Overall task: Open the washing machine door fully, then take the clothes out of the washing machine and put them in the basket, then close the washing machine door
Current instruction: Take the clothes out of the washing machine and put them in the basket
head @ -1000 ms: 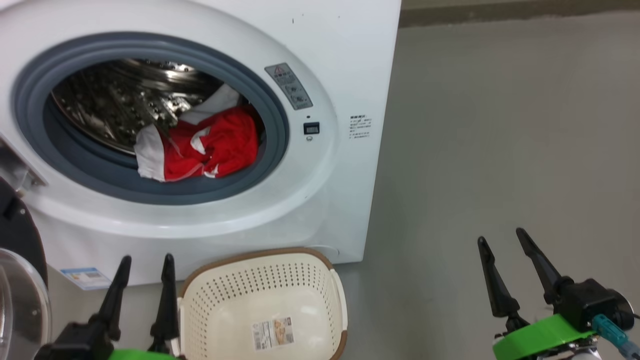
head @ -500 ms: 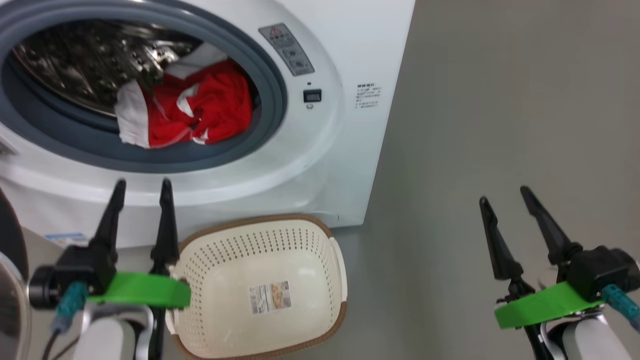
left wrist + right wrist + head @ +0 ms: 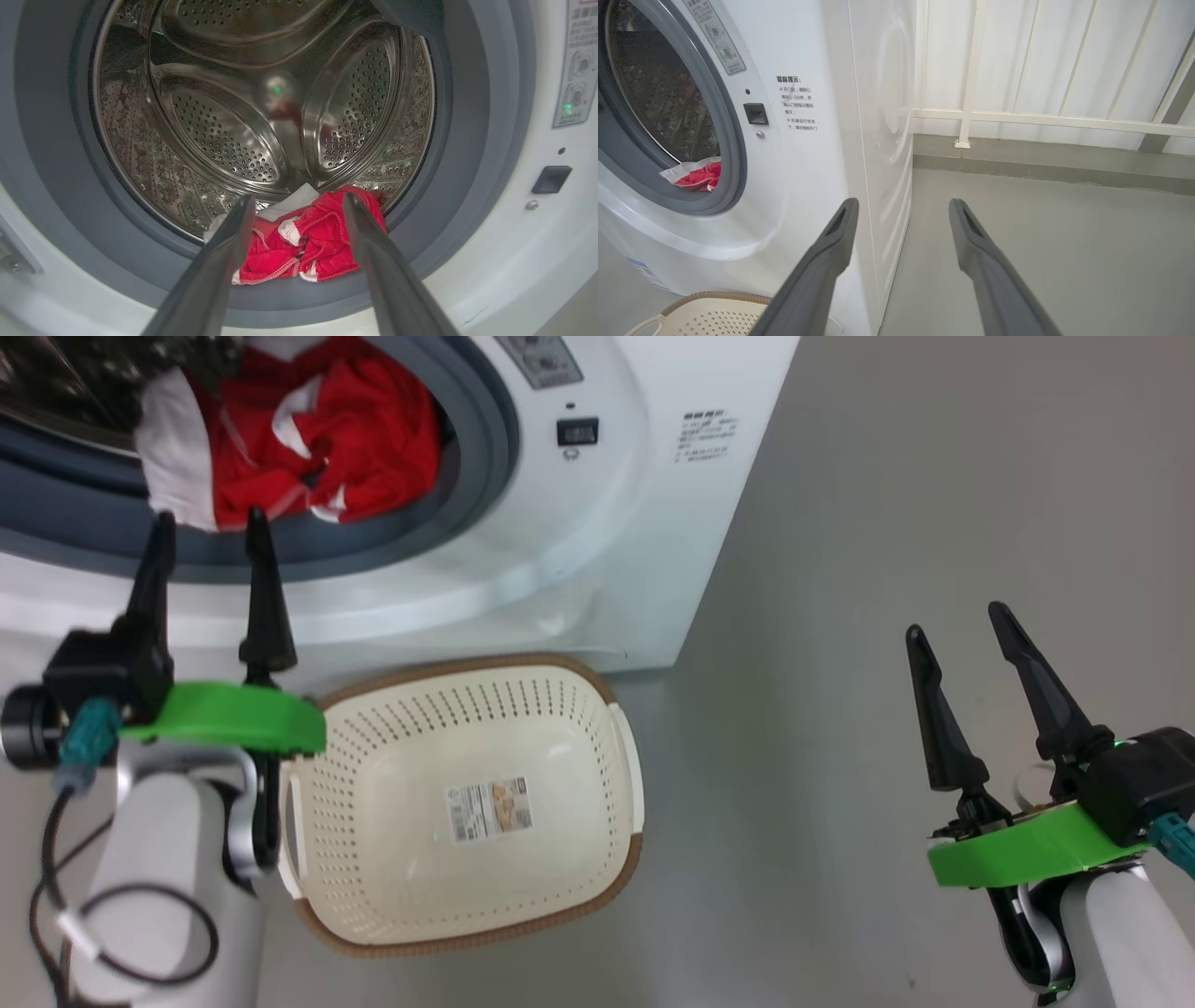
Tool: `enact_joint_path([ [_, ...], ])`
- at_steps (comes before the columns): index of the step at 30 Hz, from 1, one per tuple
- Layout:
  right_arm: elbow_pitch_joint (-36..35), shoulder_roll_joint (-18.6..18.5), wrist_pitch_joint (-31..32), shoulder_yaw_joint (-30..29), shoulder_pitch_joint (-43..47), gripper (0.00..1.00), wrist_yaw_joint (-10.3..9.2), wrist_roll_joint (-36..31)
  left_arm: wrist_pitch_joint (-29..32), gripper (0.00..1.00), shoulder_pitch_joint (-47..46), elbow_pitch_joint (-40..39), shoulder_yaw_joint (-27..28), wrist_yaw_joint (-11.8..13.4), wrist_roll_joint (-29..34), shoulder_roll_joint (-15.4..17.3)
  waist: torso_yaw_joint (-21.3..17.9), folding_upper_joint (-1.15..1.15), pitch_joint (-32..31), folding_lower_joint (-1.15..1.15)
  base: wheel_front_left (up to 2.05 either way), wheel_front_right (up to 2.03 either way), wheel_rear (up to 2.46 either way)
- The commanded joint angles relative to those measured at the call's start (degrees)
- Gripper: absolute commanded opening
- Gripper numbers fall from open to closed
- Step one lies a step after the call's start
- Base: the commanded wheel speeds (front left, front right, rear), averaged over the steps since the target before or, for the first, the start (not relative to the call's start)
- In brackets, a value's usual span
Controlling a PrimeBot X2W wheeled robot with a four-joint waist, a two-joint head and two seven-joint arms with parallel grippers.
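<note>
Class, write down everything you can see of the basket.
The basket is cream-white perforated plastic, rounded rectangular, with a brown woven-look rim and white side handles. It stands upright and empty on the grey floor, close in front of the washing machine, with a label sticker on its inner bottom.

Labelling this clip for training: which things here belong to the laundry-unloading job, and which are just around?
Job: washing machine, red and white clothes, basket, left gripper, right gripper.
Just around: white railing, grey floor.
</note>
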Motion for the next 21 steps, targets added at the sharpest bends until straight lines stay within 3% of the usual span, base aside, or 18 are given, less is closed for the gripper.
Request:
enact_joint_path([
  [1,-1.6,-0.7,-0.4,1.1,-1.4,1.0,0.2,0.1,-0.7,1.0,-3.4,1.3,1.1,0.1,1.2,1.7,0.0,0.0,3.9,0.0,0.0,0.0,0.0],
  [14,0.7,-0.2,-0.4,2.1,-4.3,1.0,0.2,-1.8,0.7,1.0,-20.8,17.9,-1.6,2.8,5.9,5.0,-1.3,0.0,9.5,0.0,0.0,0.0,0.0],
  [21,3.4,-0.2,-0.4,2.3,-4.7,1.0,0.2,-3.6,6.8,1.0,-28.3,27.0,-3.0,4.8,7.8,6.7,-1.6,0.0,10.7,0.0,0.0,0.0,0.0],
])
